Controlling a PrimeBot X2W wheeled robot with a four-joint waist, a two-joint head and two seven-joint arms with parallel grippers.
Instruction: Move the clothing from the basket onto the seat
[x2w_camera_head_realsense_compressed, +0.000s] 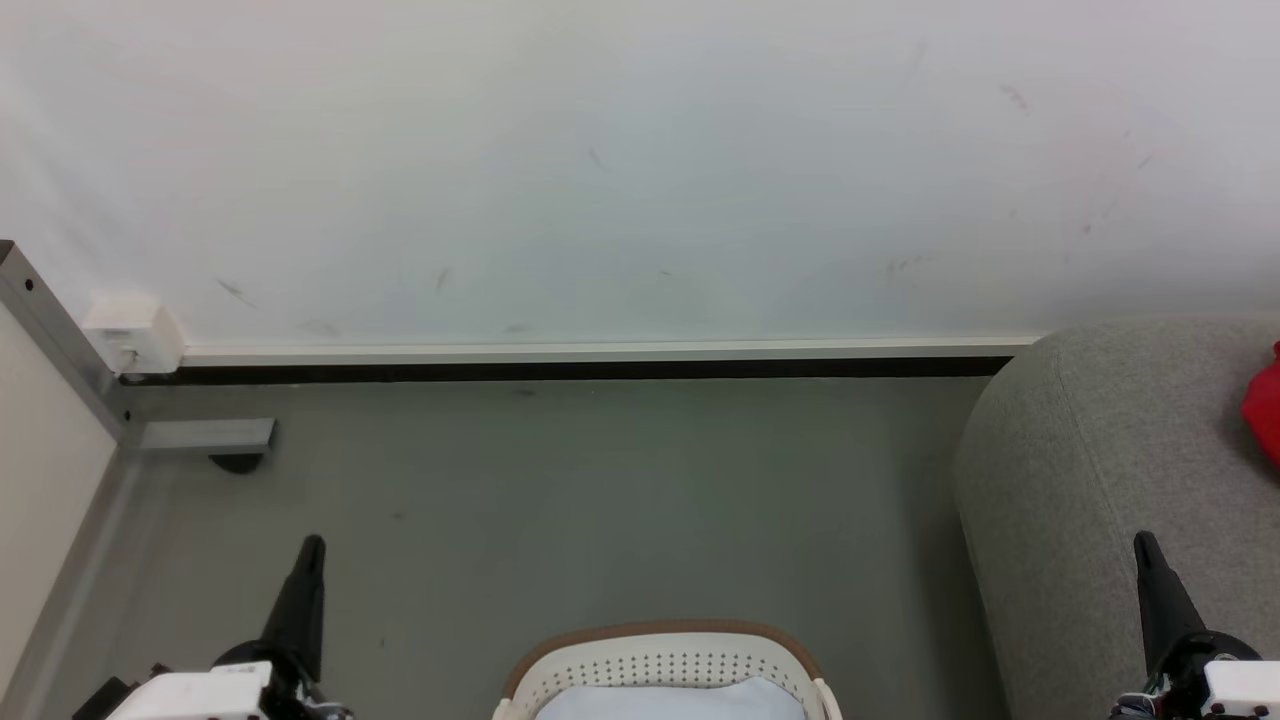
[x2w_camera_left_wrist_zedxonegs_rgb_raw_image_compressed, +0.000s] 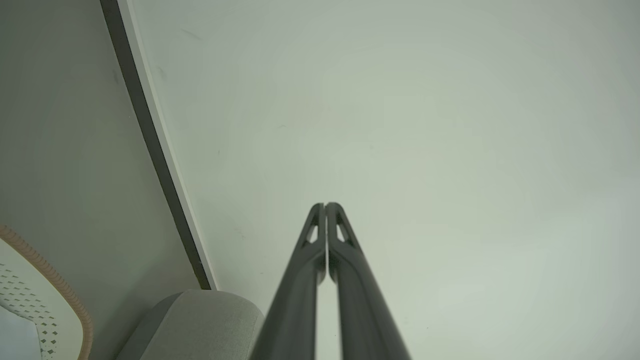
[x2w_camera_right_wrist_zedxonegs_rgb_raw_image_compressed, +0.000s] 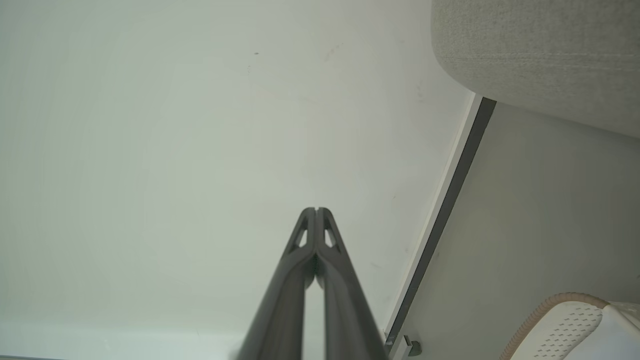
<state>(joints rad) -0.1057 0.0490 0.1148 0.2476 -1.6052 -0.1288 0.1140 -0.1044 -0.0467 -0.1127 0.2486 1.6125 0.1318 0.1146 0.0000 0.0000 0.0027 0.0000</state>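
Red clothing (x2w_camera_head_realsense_compressed: 1266, 402) sat at the far right edge of the head view, on the seat (x2w_camera_head_realsense_compressed: 1090, 480). The basket (x2w_camera_head_realsense_compressed: 655, 665) stood on the floor (x2w_camera_head_realsense_compressed: 600, 500) near bottom centre, just left of the seat, with a pale cloth (x2w_camera_head_realsense_compressed: 670, 700) lying in it. The left end effector (x2w_camera_head_realsense_compressed: 311, 548) and right end effector (x2w_camera_head_realsense_compressed: 1146, 546) were both pressed together, holding nothing, aimed at the wall (x2w_camera_head_realsense_compressed: 640, 150). Next up, by my reckoning, was that basket. The best play was to spread the fingers (x2w_camera_left_wrist_zedxonegs_rgb_raw_image_compressed: 310, 280) first, drop over the middle, pinch a deep fold, lift well clear of the rim, then swing right to the seat.
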